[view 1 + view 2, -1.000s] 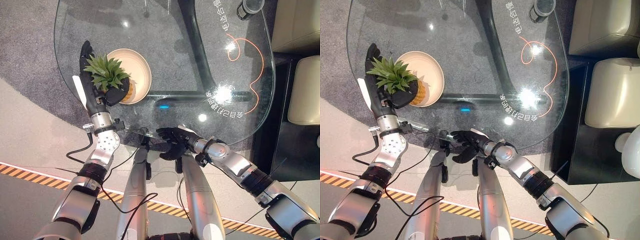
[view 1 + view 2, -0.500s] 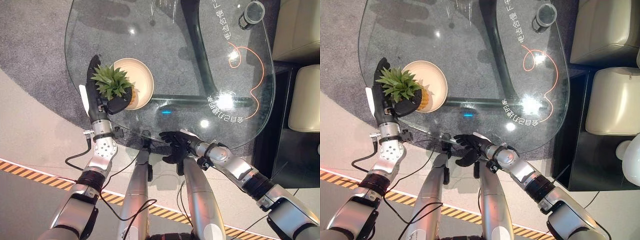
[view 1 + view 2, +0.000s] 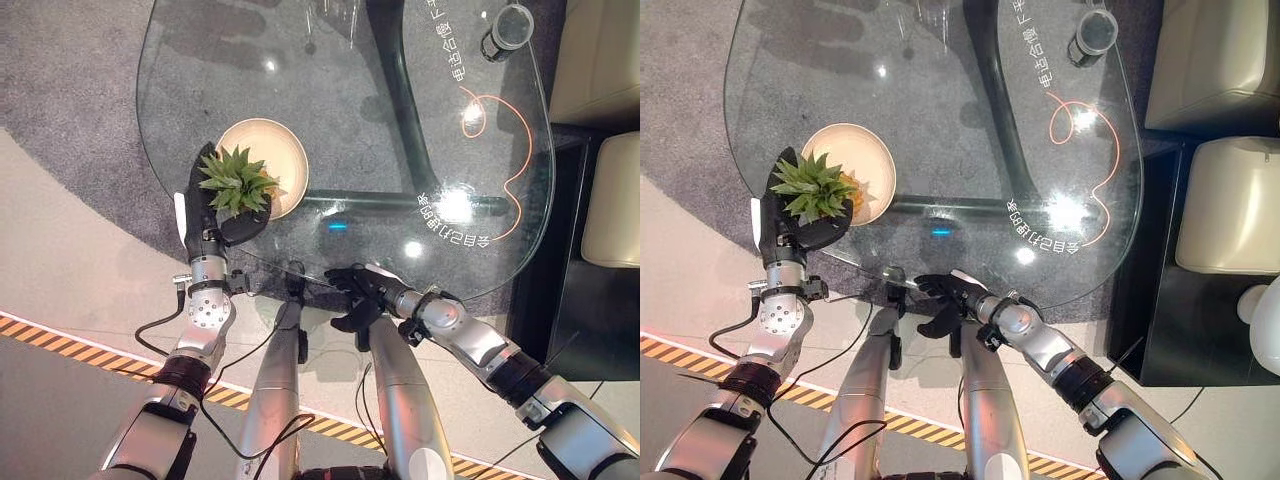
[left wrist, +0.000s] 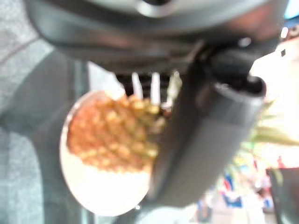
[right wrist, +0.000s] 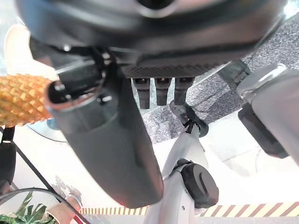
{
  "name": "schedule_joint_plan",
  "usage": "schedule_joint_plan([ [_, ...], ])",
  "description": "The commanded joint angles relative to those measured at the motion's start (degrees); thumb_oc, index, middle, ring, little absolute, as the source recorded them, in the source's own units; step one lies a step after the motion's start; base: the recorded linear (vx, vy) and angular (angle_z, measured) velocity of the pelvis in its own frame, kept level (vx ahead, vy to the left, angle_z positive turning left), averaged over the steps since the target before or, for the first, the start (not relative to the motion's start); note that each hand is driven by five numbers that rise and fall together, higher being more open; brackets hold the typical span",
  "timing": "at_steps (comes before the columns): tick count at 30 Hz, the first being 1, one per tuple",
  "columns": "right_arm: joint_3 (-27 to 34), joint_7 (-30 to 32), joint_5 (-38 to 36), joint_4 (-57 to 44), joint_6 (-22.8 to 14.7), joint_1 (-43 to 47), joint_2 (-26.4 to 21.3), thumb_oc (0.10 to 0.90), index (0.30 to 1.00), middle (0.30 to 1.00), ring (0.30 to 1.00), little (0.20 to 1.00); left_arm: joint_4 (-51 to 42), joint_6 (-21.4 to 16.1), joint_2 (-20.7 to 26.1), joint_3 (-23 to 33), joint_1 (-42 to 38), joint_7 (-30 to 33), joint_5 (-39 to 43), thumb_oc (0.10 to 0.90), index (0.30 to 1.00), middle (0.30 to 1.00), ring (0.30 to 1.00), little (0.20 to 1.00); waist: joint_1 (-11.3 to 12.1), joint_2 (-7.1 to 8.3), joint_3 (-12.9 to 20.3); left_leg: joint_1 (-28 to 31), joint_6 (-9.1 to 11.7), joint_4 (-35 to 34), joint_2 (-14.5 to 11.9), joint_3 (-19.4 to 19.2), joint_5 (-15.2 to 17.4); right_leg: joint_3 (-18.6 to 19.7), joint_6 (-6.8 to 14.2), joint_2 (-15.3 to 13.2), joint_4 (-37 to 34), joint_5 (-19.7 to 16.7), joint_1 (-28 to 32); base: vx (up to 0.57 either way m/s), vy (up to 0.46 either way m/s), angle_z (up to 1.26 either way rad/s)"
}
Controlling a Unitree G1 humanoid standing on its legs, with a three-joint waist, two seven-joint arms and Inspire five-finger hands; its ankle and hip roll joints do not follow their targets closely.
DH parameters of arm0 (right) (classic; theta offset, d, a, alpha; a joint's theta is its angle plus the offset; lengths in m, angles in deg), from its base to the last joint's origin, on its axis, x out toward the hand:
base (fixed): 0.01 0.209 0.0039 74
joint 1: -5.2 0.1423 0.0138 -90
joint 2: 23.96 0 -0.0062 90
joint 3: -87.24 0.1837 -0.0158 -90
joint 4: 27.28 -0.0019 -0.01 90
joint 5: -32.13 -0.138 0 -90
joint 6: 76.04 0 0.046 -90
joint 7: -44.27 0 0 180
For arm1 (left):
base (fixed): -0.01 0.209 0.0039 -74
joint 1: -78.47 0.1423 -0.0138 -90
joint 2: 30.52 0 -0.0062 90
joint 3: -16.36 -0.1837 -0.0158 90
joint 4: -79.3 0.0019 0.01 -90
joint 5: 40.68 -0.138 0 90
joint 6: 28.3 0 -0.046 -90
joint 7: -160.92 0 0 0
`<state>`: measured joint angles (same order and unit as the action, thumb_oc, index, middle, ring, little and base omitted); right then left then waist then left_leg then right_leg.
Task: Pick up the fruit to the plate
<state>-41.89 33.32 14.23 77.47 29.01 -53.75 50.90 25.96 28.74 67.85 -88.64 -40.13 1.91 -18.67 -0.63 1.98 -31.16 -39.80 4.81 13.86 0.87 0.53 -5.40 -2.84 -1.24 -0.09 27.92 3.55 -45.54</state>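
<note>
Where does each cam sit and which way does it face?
Left eye: on the head, looking down at the glass table; both arms show; left hand grips the pineapple by the plate.
Right eye: same scene, slightly offset; right hand at the table's near edge.
Left wrist: along its hand, at the pineapple over the plate.
Right wrist: along its thumb, at the floor.
Shared: pineapple and plate.

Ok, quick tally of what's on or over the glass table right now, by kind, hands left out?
Fruit: 1, the pineapple, held in the left hand over the near edge of the plate.
Plates: 1, the beige plate.
Cups: 1, the dark cup at the far right of the glass table.
Total: 3.
</note>
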Motion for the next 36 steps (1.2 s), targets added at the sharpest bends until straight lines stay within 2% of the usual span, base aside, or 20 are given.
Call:
schedule_joint_plan([
  [1, 0.9, -0.6, -0.4, -7.7, -2.8, -3.2, 0.3, 0.8, 0.9, 0.9, 0.9, 0.9, -6.0, -2.9, -0.3, 1.3, 1.8, -1.6, 1.4, 0.8, 0.9, 0.9, 0.9, 0.9, -1.6, -1.61, 1.4, -0.9, -0.3, 5.7, 3.3, 1.5, 3.2, -1.2, 3.0, 0.3, -6.7, -2.0, 4.5, 0.0, 0.0, 0.0],
  [20, 1.9, -1.4, 0.7, -6.6, -3.4, -4.3, 0.6, 0.8, 0.9, 0.9, 0.9, 0.9, -7.4, -2.1, -0.4, 3.0, 5.7, -1.9, 6.2, 0.8, 0.9, 0.9, 0.9, 0.9, -1.0, -2.04, 1.4, 3.2, -0.4, 4.4, 3.2, 1.9, 3.1, -1.2, 2.6, 0.3, -7.4, -1.3, 8.6, 0.0, -0.002, 0.0],
  [21, 2.1, -1.7, 0.9, -6.4, -3.5, -4.7, 0.6, 0.8, 0.9, 0.9, 0.9, 0.9, -7.3, -1.9, -0.6, 3.5, 6.7, -2.4, 7.4, 0.8, 0.9, 0.9, 0.9, 0.9, -0.8, -2.05, 1.4, 5.2, -0.3, 3.8, 3.2, 2.1, 3.1, -1.2, 2.6, 0.3, -7.8, -1.0, 10.5, 0.0, 0.0, 0.0],
  [31, 3.3, -2.8, 1.6, -5.1, -3.6, -5.8, 0.7, 0.8, 0.9, 0.9, 0.9, 0.9, -7.1, -0.7, -1.0, 4.6, 9.4, -5.8, 10.6, 0.8, 0.9, 0.9, 0.9, 0.9, 0.1, -2.01, 1.4, 11.1, -0.4, 1.5, 3.1, 3.4, 3.1, -1.8, 2.4, 0.3, -9.5, -0.4, 16.6, -0.01, -0.023, 0.06],
  [32, 3.7, -3.2, 1.6, -4.6, -3.8, -6.3, 0.6, 0.8, 0.9, 0.9, 0.9, 0.9, -6.8, 0.3, -0.9, 4.9, 10.4, -7.2, 11.9, 0.8, 0.9, 0.9, 0.9, 0.9, 0.4, -1.86, 1.4, 13.4, -0.3, 0.5, 2.9, 3.6, 3.1, -2.1, 2.4, 0.1, -10.5, -0.4, 19.1, 0.0, -0.044, 0.01],
  [36, 4.3, -3.7, 2.0, -4.5, -3.8, -7.4, 0.6, 0.8, 0.9, 0.9, 0.9, 0.9, -6.8, 1.0, -1.1, 5.1, 12.0, -8.4, 13.2, 0.8, 0.9, 0.9, 0.9, 0.9, 0.7, -1.62, 1.4, 16.4, -0.4, -1.2, 2.7, 4.1, 3.0, -2.3, 2.6, 0.0, -12.2, -0.6, 22.3, 0.0, -0.032, 0.09],
])
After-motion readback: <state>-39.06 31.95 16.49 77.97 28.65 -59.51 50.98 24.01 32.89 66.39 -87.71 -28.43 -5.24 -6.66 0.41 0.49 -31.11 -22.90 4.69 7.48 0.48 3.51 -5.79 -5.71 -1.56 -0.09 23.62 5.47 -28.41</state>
